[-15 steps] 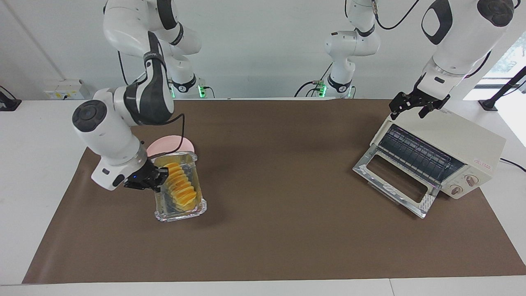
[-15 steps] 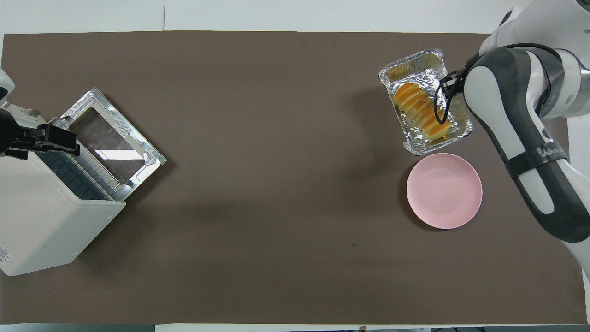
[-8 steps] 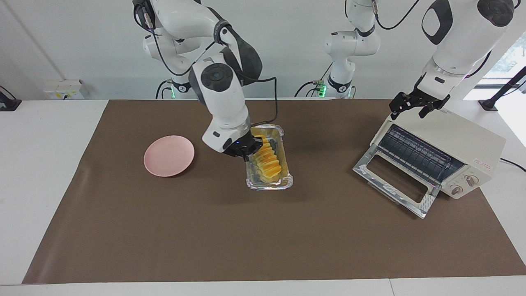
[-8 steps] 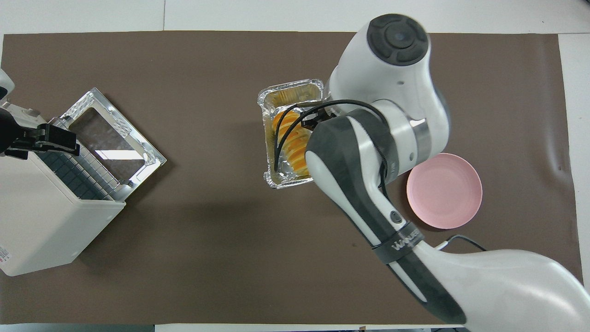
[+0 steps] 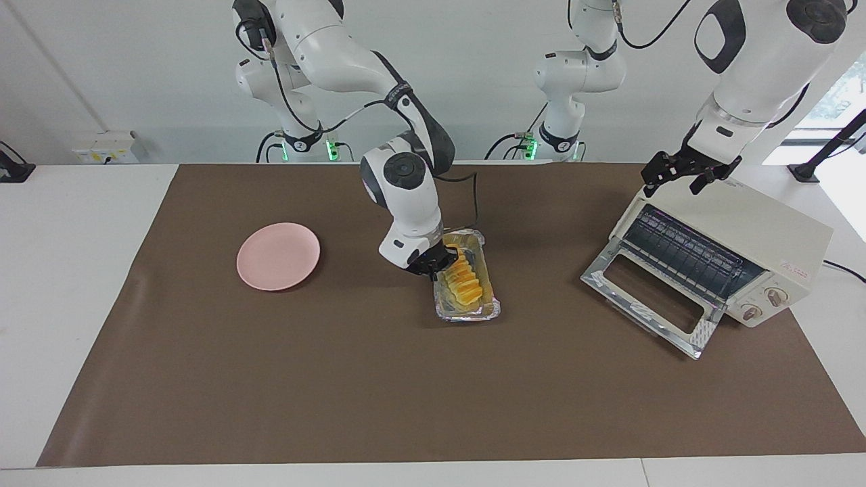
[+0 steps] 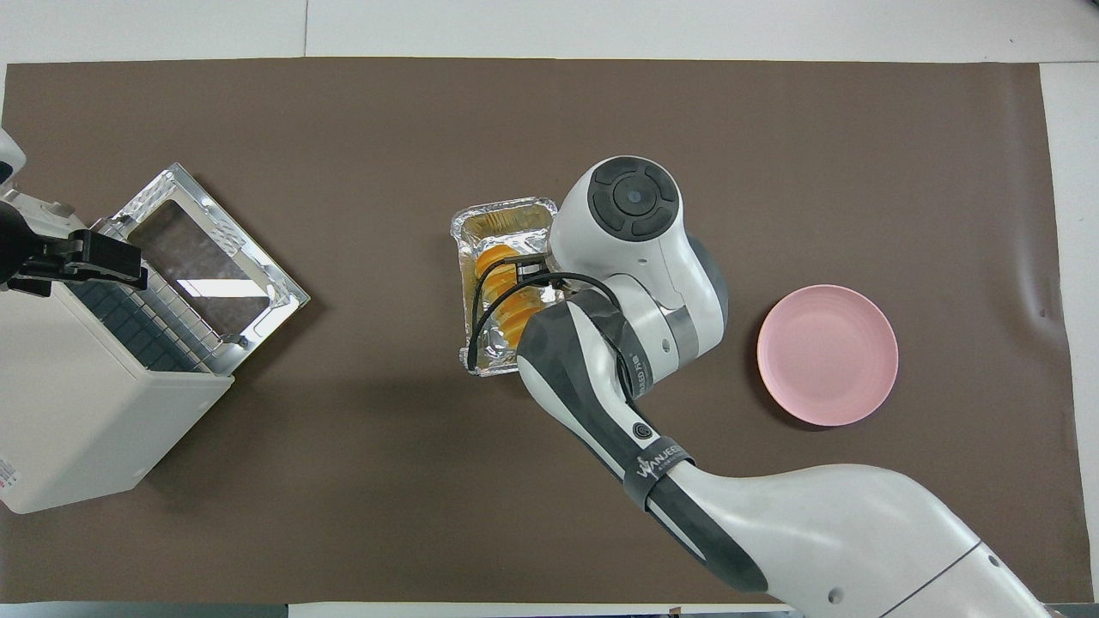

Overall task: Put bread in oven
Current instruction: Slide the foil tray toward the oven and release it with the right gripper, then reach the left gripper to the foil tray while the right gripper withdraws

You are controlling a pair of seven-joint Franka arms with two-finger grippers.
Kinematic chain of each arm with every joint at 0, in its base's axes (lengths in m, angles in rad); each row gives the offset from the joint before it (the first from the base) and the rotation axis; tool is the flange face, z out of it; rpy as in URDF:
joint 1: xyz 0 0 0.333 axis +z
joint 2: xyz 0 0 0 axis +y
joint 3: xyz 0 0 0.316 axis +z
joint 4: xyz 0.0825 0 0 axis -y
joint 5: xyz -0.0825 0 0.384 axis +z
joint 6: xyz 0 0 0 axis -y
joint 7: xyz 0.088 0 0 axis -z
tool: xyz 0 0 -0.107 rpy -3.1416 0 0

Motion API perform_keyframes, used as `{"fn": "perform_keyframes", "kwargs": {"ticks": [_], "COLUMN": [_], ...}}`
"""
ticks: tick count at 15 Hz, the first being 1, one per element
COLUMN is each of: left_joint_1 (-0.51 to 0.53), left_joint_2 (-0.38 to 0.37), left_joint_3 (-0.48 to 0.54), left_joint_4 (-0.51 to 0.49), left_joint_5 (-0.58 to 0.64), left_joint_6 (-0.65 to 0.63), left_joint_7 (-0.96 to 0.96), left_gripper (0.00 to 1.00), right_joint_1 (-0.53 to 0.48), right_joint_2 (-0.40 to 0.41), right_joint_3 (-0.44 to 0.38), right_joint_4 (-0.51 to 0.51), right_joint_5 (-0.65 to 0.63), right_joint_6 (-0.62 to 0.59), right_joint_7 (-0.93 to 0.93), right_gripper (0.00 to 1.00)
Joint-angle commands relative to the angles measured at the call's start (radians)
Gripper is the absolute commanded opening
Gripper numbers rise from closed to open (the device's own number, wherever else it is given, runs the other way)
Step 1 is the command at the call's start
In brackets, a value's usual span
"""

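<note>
Inside a foil tray (image 5: 467, 312) lies the ridged yellow-orange bread (image 5: 465, 281).

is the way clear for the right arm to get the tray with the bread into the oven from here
Probably yes: the oven door lies dropped open, bare mat lies between, and the right gripper is shut on the foil tray holding the bread.

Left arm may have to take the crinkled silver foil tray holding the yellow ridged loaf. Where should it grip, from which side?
On the silver foil tray, probably the short end rim farther from the robots, from above, one finger inside. The yellow ridged loaf stops short of that end, leaving bare foil; the right gripper is shut on the rim of a long side.
</note>
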Motion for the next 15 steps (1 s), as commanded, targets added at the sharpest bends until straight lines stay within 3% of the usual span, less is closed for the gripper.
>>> {"fn": "perform_keyframes", "kwargs": {"ticks": [1,2,3,7,10,12,15], "left_joint_1": [0.011,0.011,0.01,0.0,-0.004,-0.077,-0.166], "left_joint_2": [0.001,0.001,0.001,0.001,0.002,0.004,0.042], "left_joint_3": [-0.004,-0.004,-0.004,-0.005,-0.007,-0.008,-0.011], "left_joint_4": [0.007,0.009,0.009,0.007,0.004,-0.046,-0.043], "left_joint_5": [0.002,0.002,0.002,0.0,-0.001,-0.01,-0.033], "left_joint_6": [0.006,0.009,0.012,0.031,0.077,0.168,0.244], "left_joint_7": [0.005,0.007,0.007,0.001,-0.009,-0.085,-0.223], "left_gripper": [1.0,1.0,1.0,1.0,1.0,1.0,1.0], "right_joint_1": [-0.001,0.001,0.002,-0.016,-0.109,-0.187,-0.298], "right_joint_2": [-0.03,-0.03,-0.033,-0.065,-0.139,-0.191,-0.237], "right_joint_3": [-0.004,-0.005,-0.005,-0.017,-0.024,-0.025,-0.028], "right_joint_4": [-0.029,-0.025,-0.023,0.056,0.093,0.093,0.093], "right_joint_5": [0.023,0.023,0.023,0.026,0.021,0.01,0.004], "right_joint_6": [0.007,-0.002,-0.008,-0.18,-0.275,-0.323,-0.379], "right_joint_7": [0.041,0.073,0.091,0.13,0.108,0.006,-0.262], "right_gripper": [0.0,0.17,0.99,1.0,1.0,1.0,1.0]}}
